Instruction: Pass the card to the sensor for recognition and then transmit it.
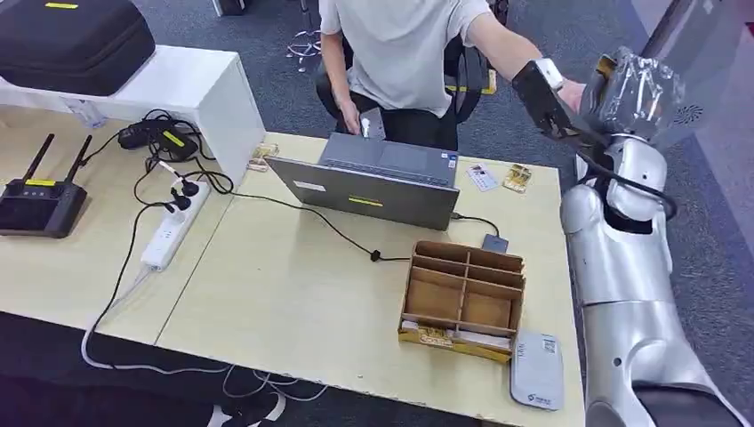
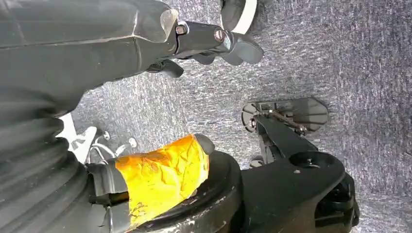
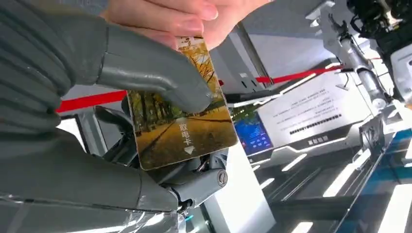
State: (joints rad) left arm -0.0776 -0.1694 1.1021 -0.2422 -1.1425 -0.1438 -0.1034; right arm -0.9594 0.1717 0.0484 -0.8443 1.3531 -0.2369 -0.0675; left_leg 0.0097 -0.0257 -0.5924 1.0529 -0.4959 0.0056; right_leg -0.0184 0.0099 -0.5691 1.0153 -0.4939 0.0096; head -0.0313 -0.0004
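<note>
Silver arm sections rise at the near right, and beside them on the pale table (image 1: 293, 294) we see a grey sensor pad (image 1: 537, 369) at the near edge, just right of a cardboard divider box (image 1: 464, 298). Farther back stands an open laptop (image 1: 378, 182), with two small cards (image 1: 498, 178) lying past it.

Our right hand (image 1: 636, 89) is lifted high at the far right, beyond the table edge. In the right wrist view its thumb (image 3: 155, 75) presses the card (image 3: 182, 114) against the darker fingers behind, so the hand is closed on the card. A person's hand (image 3: 180, 17) pinches the far end of the same card, so both hold it at once.

Our left hand (image 2: 214, 41) hangs over the carpet; its fingers look fairly straight, but we cannot tell surely.

The risk, in our judgement, is at this shared grip. If we release before the person holds firmly, the card falls on the floor. If we keep pressing while the person pulls, the card may bend or twist out sideways.
</note>
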